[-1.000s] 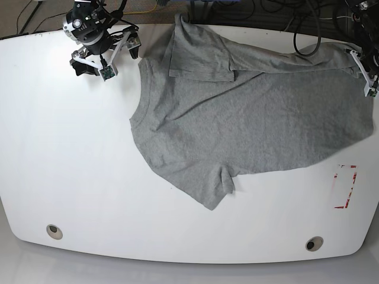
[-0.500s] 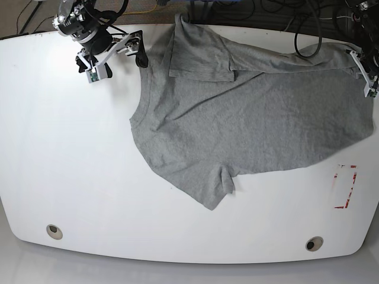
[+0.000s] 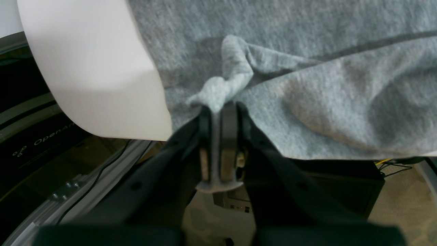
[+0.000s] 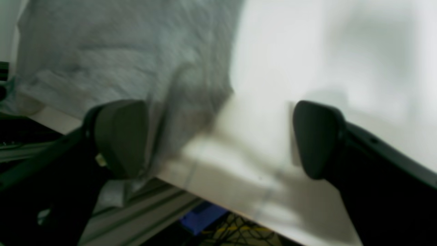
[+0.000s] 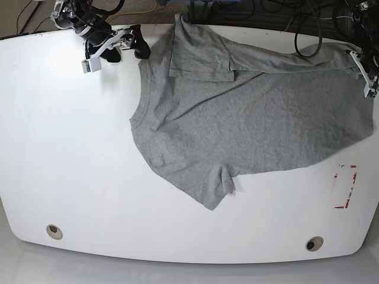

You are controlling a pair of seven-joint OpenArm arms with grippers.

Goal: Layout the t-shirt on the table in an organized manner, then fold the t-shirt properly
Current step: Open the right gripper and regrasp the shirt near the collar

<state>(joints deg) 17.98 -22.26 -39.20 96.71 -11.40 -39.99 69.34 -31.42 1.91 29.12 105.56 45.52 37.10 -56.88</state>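
Grey cloth of the t-shirt (image 5: pixel 249 118) is spread over the far right part of the table (image 5: pixel 71 154), with its neck opening turned toward the table's middle and one sleeve (image 5: pixel 216 186) pointing at the near edge. A second sleeve (image 5: pixel 198 56) is folded back over the body near the far edge. The hem side reaches the table's right rim, where the left gripper (image 3: pixel 218 136) is seen in its wrist view with the jaws pressed together on a bunched ridge of the t-shirt's edge (image 3: pixel 225 85); a thin strip of cloth is squeezed between the two pads and pokes out behind them. From there the fabric is draped away across the tabletop, and the pinched point lies just past a rounded table corner (image 3: pixel 102 75). The right gripper (image 4: pixel 218 136) is held at the far left corner of the table, beside the shirt's collar end. Its jaws are spread wide and nothing is gripped between them. In its blurred wrist view, one fingertip (image 4: pixel 119 136) is set over the grey cloth's edge and the other over bare white tabletop, though whether the cloth is touched cannot be told. A red-outlined mark (image 5: pixel 345 186) is seen near the right rim, apart from the shirt.
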